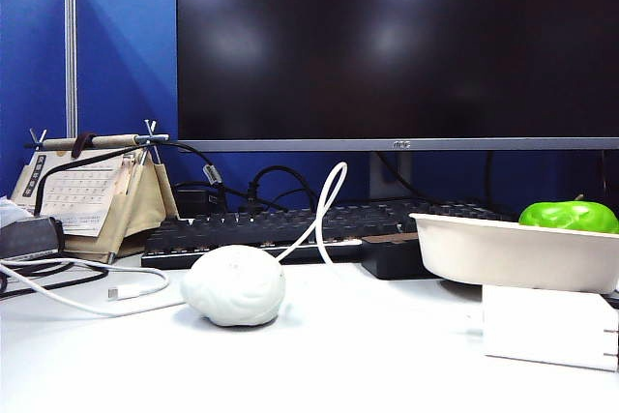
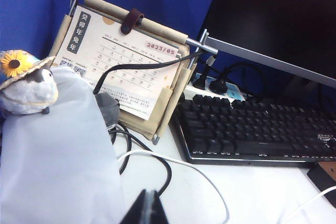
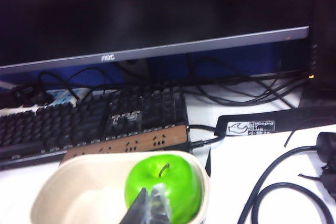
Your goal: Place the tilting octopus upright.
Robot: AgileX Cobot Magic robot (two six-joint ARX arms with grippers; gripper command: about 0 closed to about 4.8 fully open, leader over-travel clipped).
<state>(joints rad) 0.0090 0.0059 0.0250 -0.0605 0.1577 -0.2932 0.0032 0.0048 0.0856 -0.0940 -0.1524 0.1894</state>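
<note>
octopus (image 2: 29, 88), one; hands (image 2: 146, 208) (image 3: 149, 208), two, closed

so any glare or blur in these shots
Exterior view: soft ceiling-light reflections on the dark monitor. Left wrist view: sharp calendar, shut left gripper dark at the edge. Right wrist view: bright sheen on the apple, shut right gripper blurred.

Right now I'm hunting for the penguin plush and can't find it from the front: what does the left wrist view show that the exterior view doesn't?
Only the left wrist view: the penguin plush, wearing a sunflower hat, atop a white bag, and the shut left pincer.
Only the exterior view: the white octopus, a bowl with a green apple.
Both: calendar, keyboard, monitor, white cable.
</note>
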